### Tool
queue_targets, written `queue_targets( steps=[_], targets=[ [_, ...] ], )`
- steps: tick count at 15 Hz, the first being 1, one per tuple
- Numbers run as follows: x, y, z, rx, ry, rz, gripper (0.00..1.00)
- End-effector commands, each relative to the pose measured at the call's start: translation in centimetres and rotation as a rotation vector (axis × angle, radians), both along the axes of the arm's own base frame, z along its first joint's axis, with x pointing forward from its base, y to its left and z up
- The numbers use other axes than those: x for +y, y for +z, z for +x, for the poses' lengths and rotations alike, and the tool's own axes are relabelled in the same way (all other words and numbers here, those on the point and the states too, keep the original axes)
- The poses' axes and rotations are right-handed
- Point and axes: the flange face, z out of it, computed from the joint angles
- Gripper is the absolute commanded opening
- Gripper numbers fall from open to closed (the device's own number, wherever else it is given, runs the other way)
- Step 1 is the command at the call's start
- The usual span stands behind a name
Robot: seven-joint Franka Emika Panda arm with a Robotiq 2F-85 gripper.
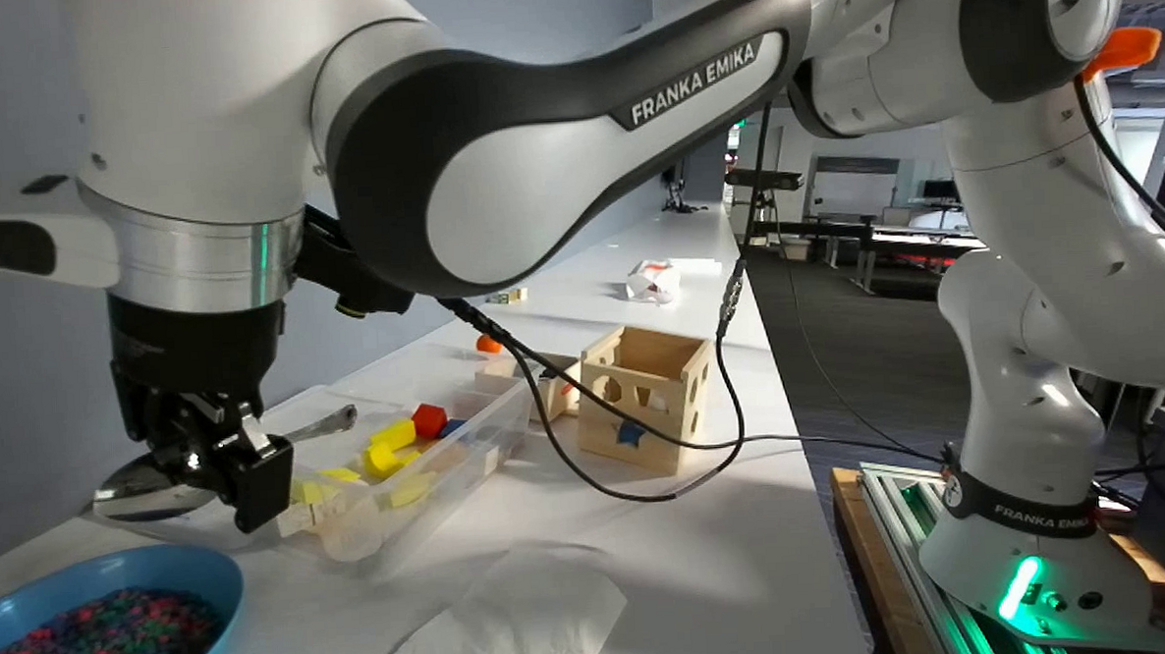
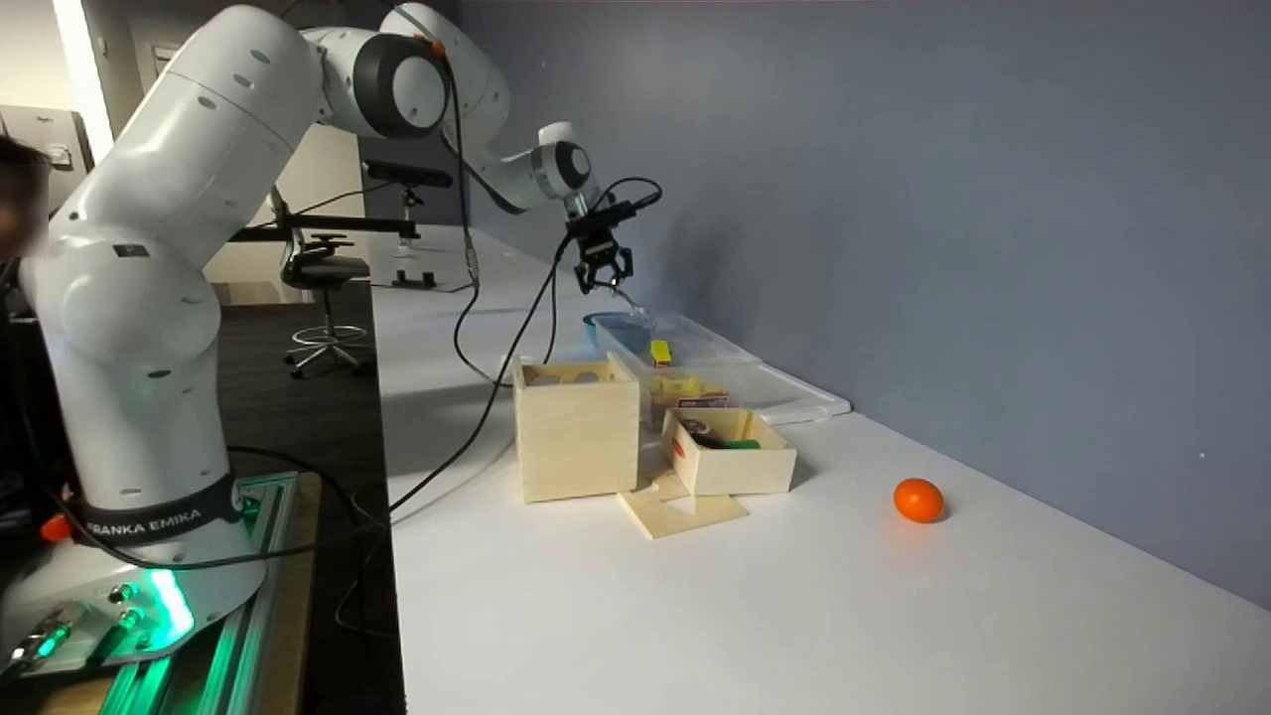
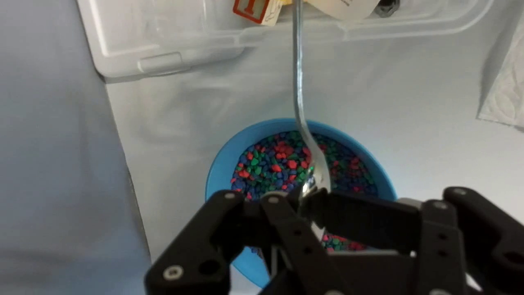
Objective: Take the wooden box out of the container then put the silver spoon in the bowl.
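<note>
Halfway home by my count, and the second job was in hand! The first part looked settled: the shallow wooden box (image 2: 745,472) stood outside the translucent plastic container (image 1: 452,495), down on the white surface (image 2: 844,616), just beside the taller shape-sorter cube (image 2: 576,447). On to the rest: my jaws were pinched tight on the silver spoon (image 3: 300,104), close to its head, with the slender handle pointing toward the container. Under it, in the wrist view, lay the bright-blue bowl (image 3: 221,172), red, green and blue bits (image 3: 262,166) showing on either side of the metal. Not in yet, though! In an exterior view the spoon (image 1: 148,498) hung clear above the rim. What was left, as I judged it: centre the spoon, lower it, let go, and mind that long handle, which might well catch the rim.
</note>
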Motion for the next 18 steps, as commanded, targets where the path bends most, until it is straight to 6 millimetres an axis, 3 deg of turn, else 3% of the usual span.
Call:
queue_targets(
  steps=[1,6,11,14,15,16,18],
  targets=[
    [4.0,1.4,-1.7,-0.076,0.075,-0.155,0.0],
    [7.9,-2.3,-2.7,-0.086,0.152,-0.373,0.0],
    [9.9,-6.3,-0.8,-0.141,0.198,-0.476,0.0],
    [10.0,-8.2,0.4,-0.124,0.219,-0.494,0.0],
    [10.0,-8.5,0.6,-0.114,0.225,-0.502,0.25],
    [10.0,-8.8,0.8,-0.107,0.228,-0.511,0.26],
    [9.6,-8.5,1.2,-0.094,0.214,-0.503,0.39]
  ],
)
